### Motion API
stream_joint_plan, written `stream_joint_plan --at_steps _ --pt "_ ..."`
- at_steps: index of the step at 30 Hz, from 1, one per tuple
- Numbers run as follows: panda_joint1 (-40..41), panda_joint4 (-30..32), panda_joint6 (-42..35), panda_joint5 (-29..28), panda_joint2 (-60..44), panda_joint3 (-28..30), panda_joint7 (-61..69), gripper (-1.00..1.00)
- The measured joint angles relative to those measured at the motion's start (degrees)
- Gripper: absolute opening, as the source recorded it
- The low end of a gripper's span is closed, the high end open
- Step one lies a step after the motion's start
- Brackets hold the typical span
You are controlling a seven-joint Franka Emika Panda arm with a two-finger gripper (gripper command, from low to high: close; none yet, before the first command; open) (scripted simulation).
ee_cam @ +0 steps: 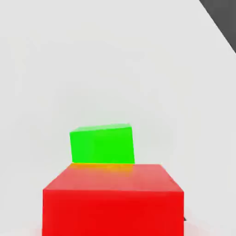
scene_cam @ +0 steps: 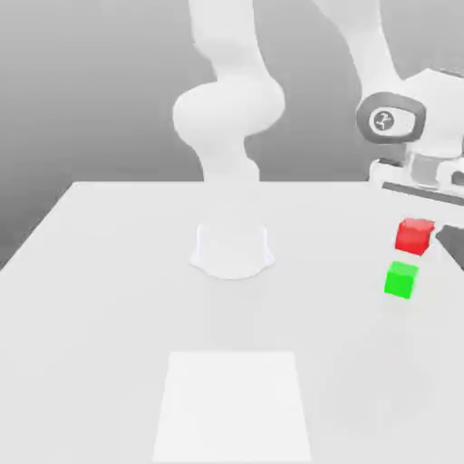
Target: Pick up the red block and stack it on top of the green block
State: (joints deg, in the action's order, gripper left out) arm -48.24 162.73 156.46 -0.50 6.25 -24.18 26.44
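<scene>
Red block (scene_cam: 415, 236), a small glossy bright red cube, hangs clear of the white table (scene_cam: 109, 299) in the clenched fingers of the white arm's gripper (scene_cam: 419, 214), above and slightly off from the small plain green cube (scene_cam: 401, 279) resting on the tabletop near the exterior view's right.

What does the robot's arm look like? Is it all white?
Mostly, yes. The arm is glossy white, made of thick rounded tube sections with bulging joints, rising from a round white base on the table. Near the hand there is a dark grey ring with a round white cap carrying a small dark mark. Under that sits a blocky white hand with a dark strip along its lower edge.
</scene>
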Motion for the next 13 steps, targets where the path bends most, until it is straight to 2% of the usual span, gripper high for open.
stream_joint_plan --at_steps 10,11,13 --pt "0.8 0.6 9.1 -7.2 -8.9 0.4 -5.0 -1.00" --pt "0.7 0.8 10.2 -7.7 -9.9 0.6 -5.3 1.00" --pt "0.7 0.8 10.2 -7.7 -9.9 0.6 -5.3 1.00"
